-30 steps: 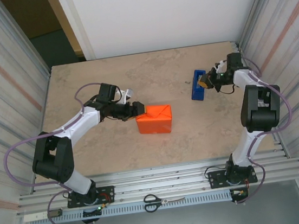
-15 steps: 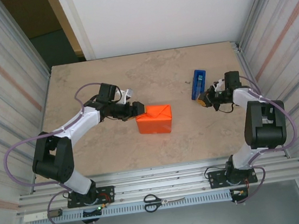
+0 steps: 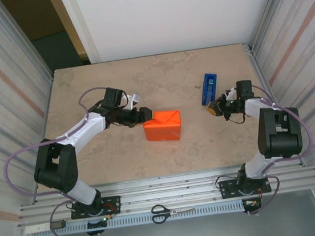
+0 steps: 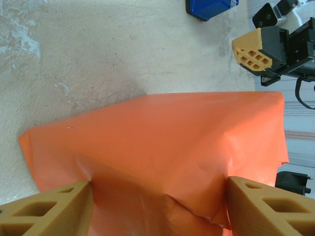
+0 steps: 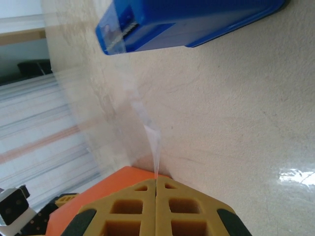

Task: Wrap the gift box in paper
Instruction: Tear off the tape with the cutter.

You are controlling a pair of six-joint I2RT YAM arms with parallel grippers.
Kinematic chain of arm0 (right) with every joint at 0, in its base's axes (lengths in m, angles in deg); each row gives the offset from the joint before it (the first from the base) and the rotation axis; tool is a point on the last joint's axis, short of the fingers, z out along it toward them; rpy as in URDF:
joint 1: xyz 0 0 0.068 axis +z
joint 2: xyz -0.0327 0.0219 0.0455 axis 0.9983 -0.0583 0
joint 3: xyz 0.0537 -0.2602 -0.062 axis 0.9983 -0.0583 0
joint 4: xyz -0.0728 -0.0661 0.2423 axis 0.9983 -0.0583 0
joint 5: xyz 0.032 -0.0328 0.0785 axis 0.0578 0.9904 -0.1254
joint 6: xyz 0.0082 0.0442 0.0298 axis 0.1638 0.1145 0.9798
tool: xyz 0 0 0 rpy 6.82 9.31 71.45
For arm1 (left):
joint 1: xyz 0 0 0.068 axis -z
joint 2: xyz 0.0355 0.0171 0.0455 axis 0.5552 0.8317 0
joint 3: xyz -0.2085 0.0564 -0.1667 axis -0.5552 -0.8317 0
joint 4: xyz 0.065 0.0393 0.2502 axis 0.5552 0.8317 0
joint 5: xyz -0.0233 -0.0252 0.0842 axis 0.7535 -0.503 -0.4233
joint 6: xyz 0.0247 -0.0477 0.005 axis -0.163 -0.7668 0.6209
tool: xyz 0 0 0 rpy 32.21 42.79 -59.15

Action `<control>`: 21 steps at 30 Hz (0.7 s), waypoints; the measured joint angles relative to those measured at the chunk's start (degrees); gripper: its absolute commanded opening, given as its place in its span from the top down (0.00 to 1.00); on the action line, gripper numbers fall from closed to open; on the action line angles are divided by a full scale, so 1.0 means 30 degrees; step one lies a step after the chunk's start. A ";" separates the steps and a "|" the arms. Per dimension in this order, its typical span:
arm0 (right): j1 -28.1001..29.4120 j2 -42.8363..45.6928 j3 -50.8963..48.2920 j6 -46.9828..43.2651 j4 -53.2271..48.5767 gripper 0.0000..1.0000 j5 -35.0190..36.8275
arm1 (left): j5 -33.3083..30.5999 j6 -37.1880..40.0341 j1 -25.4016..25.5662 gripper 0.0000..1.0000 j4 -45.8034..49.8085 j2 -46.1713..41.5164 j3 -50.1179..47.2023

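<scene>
Top external, near to far. Black-handled scissors (image 3: 173, 211) lie closed on the slotted rail (image 3: 124, 221) in front of both arm bases, blades pointing right.

On the table (image 3: 101, 84), the gift box (image 3: 162, 132) sits just left of centre, covered by the paper (image 3: 170, 116). Only orange shows, with a diagonal crease folded on top.

Left gripper (image 3: 148, 116) extends from the left and meets the parcel at its far-left corner. Left wrist view: jaws spread wide, one finger (image 4: 47, 209) on each side of a wrinkled fold of paper. Both inner faces are touching it or just beside it; can't tell whether they squeeze.

Right gripper (image 3: 213, 109) hangs low over the table to the right of the parcel, well apart from it, fingertips aimed left. Right wrist view: jaws pressed together, pinching the end of a thin clear tape strip (image 5: 147, 132). The strip runs up to the cutter end of the blue tape dispenser (image 3: 208, 88).

Dispenser lies flat just beyond the right gripper, long axis near-to-far. There's a pale patch on its far end, too small to read.

Plain white wall (image 3: 179, 11) behind the table.
</scene>
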 measured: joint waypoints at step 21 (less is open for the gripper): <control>-0.0503 -0.3818 0.1428 -0.1377 0.0605 1.00 0.1778 | -0.0022 0.0000 0.0197 0.33 -0.0226 0.0000 -0.0051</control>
